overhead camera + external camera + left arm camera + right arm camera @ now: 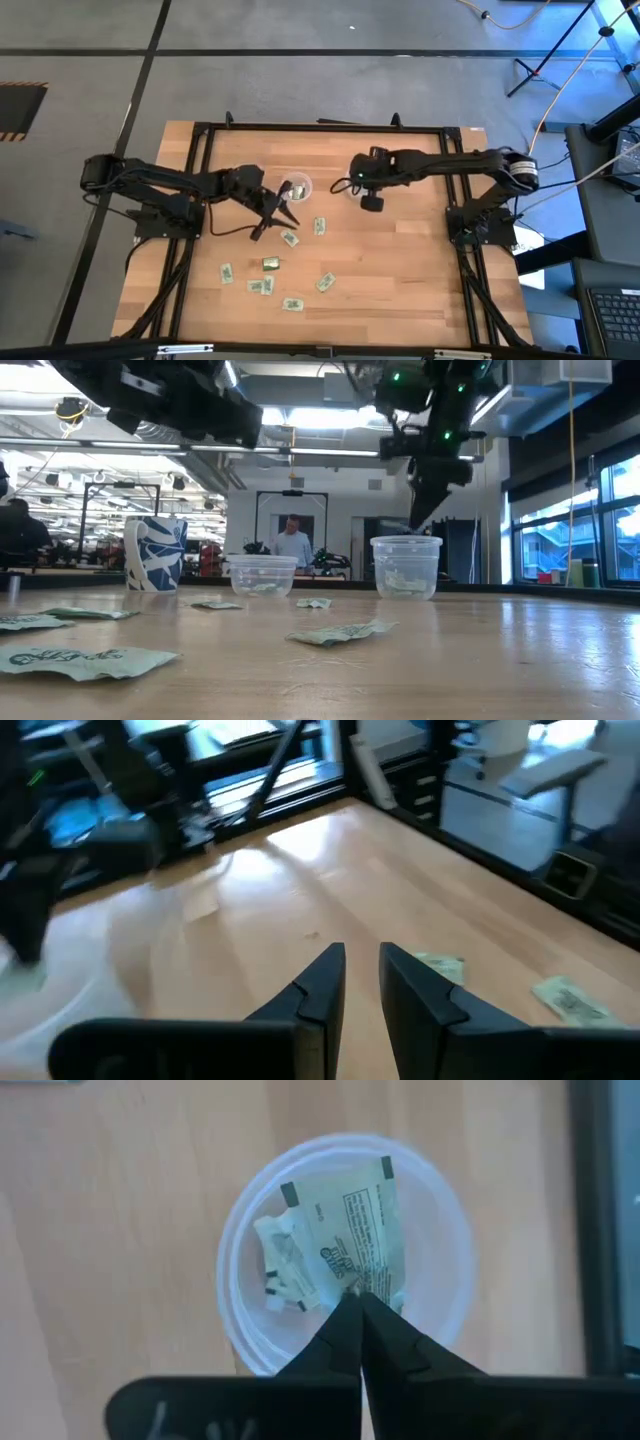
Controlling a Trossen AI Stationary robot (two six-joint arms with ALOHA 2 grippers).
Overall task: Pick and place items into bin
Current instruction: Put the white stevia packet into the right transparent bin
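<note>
Several pale-green-and-white packets (289,238) lie flat on the wooden table, with an olive-gold one (271,263) among them. My right gripper (352,1295) points steeply down above a clear round bin (440,1280), shut on one packet (360,1220). Another packet (283,1265) lies inside that bin. In the low view this gripper (418,520) hangs just over the bin (405,567). My left gripper (362,970) stands open and nearly level above the table (278,212), with nothing between its fingers. My right gripper pinches the packet by its near edge (352,1285) between the very tips of its two fingers. The fingers come from above, pointing steeply down. The packet is lifted clear over the bin's mouth.
A second clear container (262,575) with packets in it stands left of the bin, and a blue-and-white mug (155,553) farther left. Loose packets (325,282) are scattered over the table's near half. A black frame (200,150) borders the table. A person (293,545) stands far behind.
</note>
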